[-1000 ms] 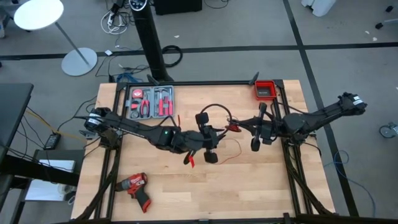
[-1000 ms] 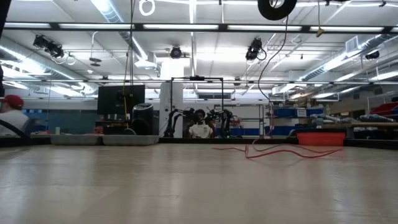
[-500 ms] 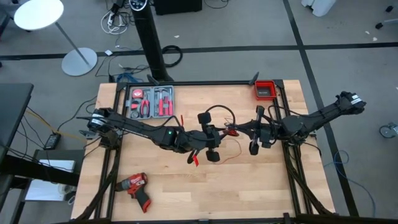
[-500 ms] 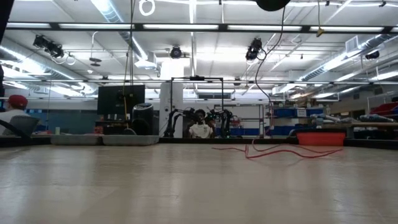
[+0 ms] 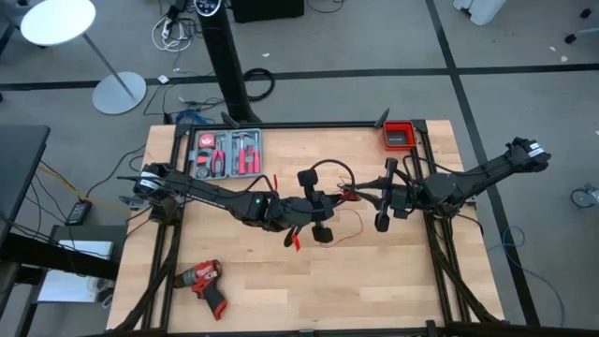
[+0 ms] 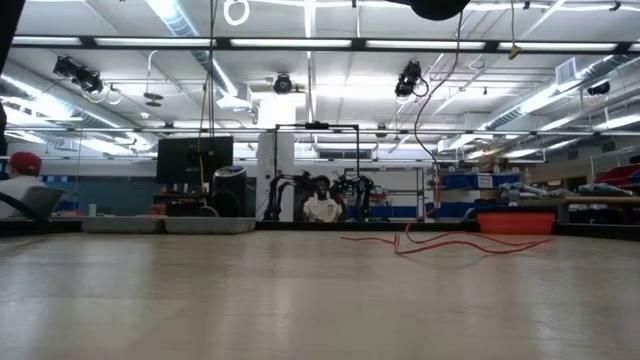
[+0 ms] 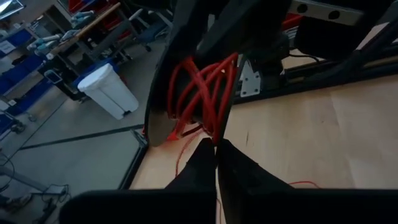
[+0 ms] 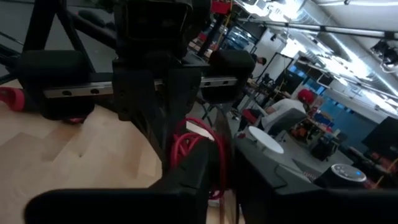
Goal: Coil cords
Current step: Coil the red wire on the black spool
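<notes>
The thin red wire is partly wound into a small coil [image 5: 348,195] between my two grippers above the table's middle. The rest of it trails slack on the wood [image 5: 351,225] and shows in the low view [image 6: 450,242]. My left gripper [image 5: 333,202] is shut on a strand of the red wire. My right gripper [image 5: 359,195] faces it and carries the coil [image 8: 198,152]. The black cable [image 5: 325,165] arcs in a loop just beyond the grippers; what it rests on is hidden. My left gripper pinches one strand of the red wire [image 7: 214,138] between its two fingertips, just below the coil [image 7: 199,93]. It comes level from the table's left. The strand runs taut up into the coil. My right gripper has the red coil's loops [image 8: 186,146] wound around one finger [image 8: 186,177] and passing through the narrow gap between its two fingers. It comes level from the table's right. The coil is clear of the table.
A tool tray with red-handled hand tools [image 5: 227,154] stands at the far left. A small red bin [image 5: 398,136] is at the far right corner. A red drill [image 5: 204,283] lies near the front left. A person sits in the room beyond the table [image 6: 20,185].
My left gripper has shifted a little toward the table's right edge, closer to my right gripper. The black cable's loop looks about the same as before. The slack red wire on the table has shifted slightly.
</notes>
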You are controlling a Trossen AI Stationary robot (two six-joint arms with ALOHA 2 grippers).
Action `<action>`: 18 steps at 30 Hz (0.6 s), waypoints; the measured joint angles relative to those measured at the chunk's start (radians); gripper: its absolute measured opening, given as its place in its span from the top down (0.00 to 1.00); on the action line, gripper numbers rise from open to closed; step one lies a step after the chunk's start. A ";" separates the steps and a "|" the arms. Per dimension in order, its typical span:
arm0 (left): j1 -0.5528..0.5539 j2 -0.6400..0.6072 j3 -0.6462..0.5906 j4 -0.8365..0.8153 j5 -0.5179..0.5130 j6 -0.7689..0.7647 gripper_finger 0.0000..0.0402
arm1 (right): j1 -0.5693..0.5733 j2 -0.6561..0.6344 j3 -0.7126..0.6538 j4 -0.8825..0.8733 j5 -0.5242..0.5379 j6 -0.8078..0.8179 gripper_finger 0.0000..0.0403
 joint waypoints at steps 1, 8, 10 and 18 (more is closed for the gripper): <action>0.000 0.000 0.000 0.001 -0.003 0.000 0.99 | 0.002 -0.001 0.000 0.000 0.008 0.004 0.82; 0.000 0.000 0.000 -0.014 -0.035 -0.020 1.00 | 0.046 -0.037 -0.003 -0.019 0.079 -0.022 0.75; 0.000 -0.002 0.001 -0.036 -0.053 -0.039 1.00 | 0.067 -0.061 -0.003 -0.019 0.092 -0.027 0.75; 0.001 -0.004 0.002 -0.114 -0.091 -0.030 1.00 | 0.163 -0.131 -0.003 -0.146 0.173 0.010 0.75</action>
